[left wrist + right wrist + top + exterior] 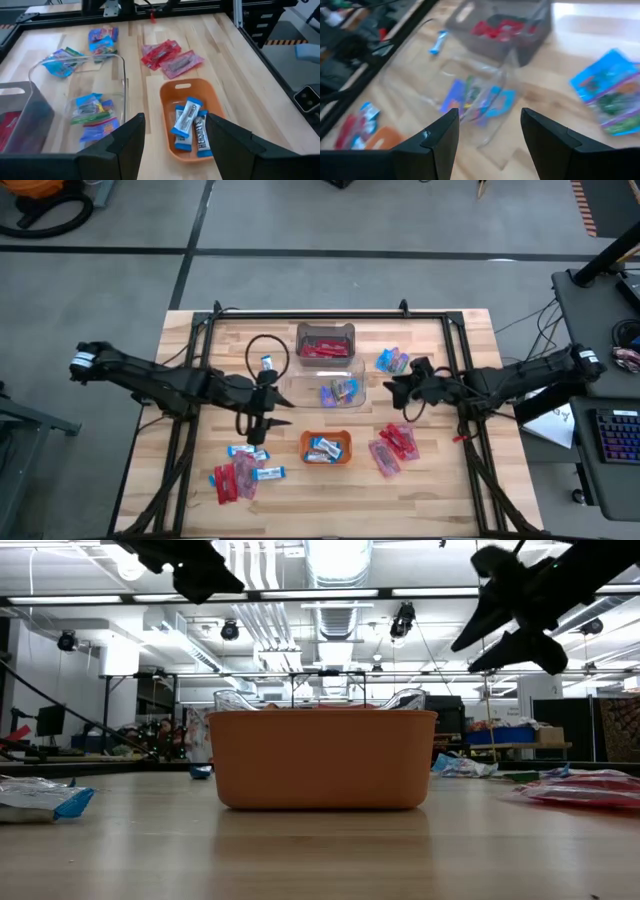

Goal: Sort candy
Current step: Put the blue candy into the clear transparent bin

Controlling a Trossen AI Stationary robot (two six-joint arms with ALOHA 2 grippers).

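candy (237, 477) is scattered on the wooden table (440, 490) around the orange tray (326, 448); the left gripper (268, 417) and right gripper (395, 388) are held spread, empty, flanking it.

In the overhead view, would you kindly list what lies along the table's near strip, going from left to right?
Mixed pile of red and blue-and-white candy → orange tray holding blue-and-white bars → red packets. Both end effectors hang farther back, open and empty.

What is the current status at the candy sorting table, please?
Left gripper open, empty, left of the orange tray. Right gripper open, empty, beside the clear bin. Candy partly sorted; loose piles both sides. Nothing in the way.
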